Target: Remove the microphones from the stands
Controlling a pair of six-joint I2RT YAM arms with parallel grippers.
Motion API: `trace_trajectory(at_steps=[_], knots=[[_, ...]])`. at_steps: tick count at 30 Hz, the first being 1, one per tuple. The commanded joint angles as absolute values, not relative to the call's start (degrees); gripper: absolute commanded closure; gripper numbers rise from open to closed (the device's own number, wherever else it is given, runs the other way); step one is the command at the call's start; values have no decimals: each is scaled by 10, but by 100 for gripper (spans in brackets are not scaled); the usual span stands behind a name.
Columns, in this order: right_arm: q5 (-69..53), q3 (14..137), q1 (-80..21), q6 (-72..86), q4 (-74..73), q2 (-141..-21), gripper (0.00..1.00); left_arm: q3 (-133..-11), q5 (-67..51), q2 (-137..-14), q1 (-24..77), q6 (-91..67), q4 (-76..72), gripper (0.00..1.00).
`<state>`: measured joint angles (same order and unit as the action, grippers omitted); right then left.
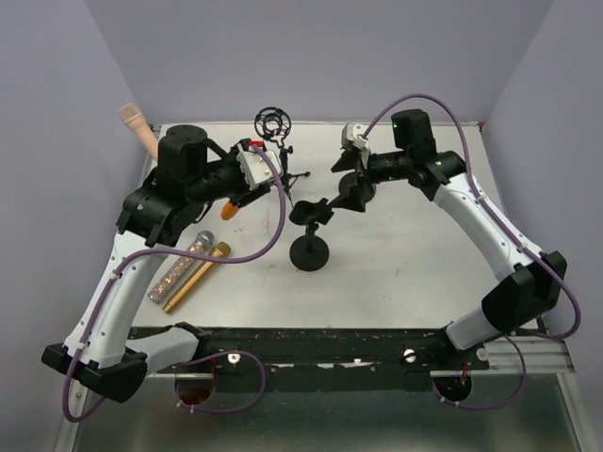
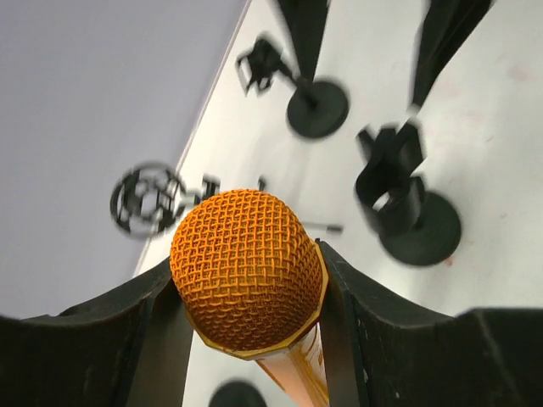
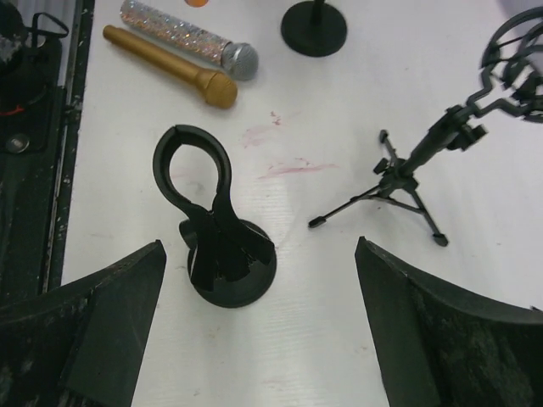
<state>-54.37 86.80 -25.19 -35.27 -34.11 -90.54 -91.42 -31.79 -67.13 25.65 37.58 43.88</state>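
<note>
My left gripper (image 1: 241, 196) is shut on an orange microphone (image 1: 229, 211). In the left wrist view its mesh head (image 2: 246, 267) sits clamped between my black fingers (image 2: 373, 339), held above the table and clear of the stands. An empty black stand with a round base and an open clip (image 3: 216, 254) stands below my right gripper (image 3: 263, 284), which is open and empty. In the top view the right gripper (image 1: 347, 162) hovers over that stand (image 1: 358, 191). A second round-base stand (image 1: 309, 247) is nearer the middle, its clip empty.
A gold microphone (image 1: 195, 277) and a glittery silver one (image 1: 181, 266) lie side by side at the table's left front. A small tripod with a shock mount (image 1: 274, 124) stands at the back. A pink microphone (image 1: 138, 128) leans at the back left corner.
</note>
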Motion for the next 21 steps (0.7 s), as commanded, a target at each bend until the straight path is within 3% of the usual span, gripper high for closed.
trace_trajectory(at_steps=[1,8,12,21], knots=[[-466,861,-254,-315,-324,-849,0,-791,-75,-623,213,416,446,100],[-411,823,-253,-290,-338,-812,0,-614,83,-622,145,454,395,100],[-412,812,-253,-271,-332,-808,0,-545,152,-651,110,449,276,100],[-417,807,-253,-269,-338,-803,0,-504,210,-761,63,434,124,100]])
